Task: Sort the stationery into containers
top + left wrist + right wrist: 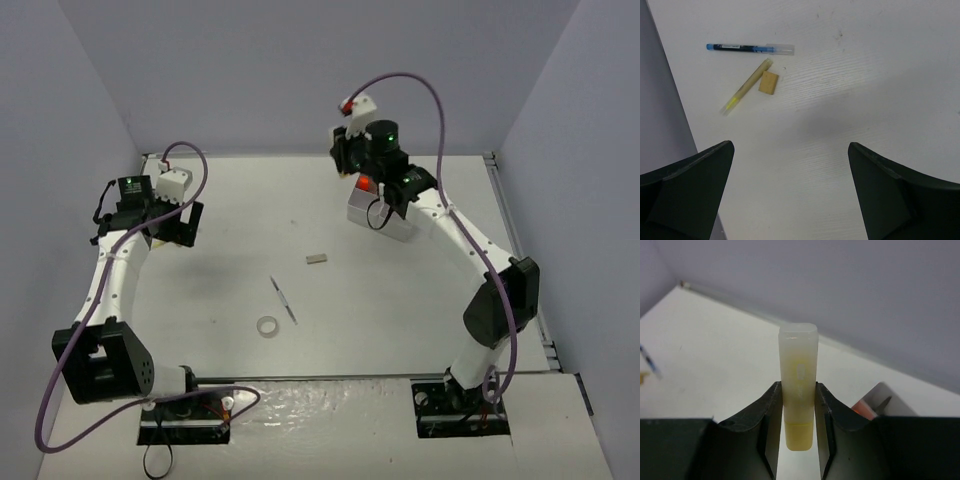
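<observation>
White bench [400,300], lilac-grey walls on three sides. Your R pincer [798,388] is pinching the yellow bar [798,352]. The bar stands upright btwn the jaws, pale cap end up, both fingers pressed on its sides. From the top cam that arm reaches to the far right-centre, w/ the wrist over the white tray [392,228]. The arm hides most of the tray, so you can't tell which compartment is under the bar. Something orange [364,183] shows at the tray's far-left edge; the R wrist cam catches it too, beside a white wall.

Your L pincer [790,147] is spread wide, nothing btwn the fingers, hanging over the bench's far-left part. Below it in the L wrist cam: a blue pen [750,48], a yellow-tipped marker [747,86] lying slantwise, and a tan block [769,82] just beside that marker, poss. touching.

Mid-bench, well apart from both pincers: small grey block [317,258], thin grey stick [283,299] nearer you, and tape ring [267,326] near the stick's near end.
</observation>
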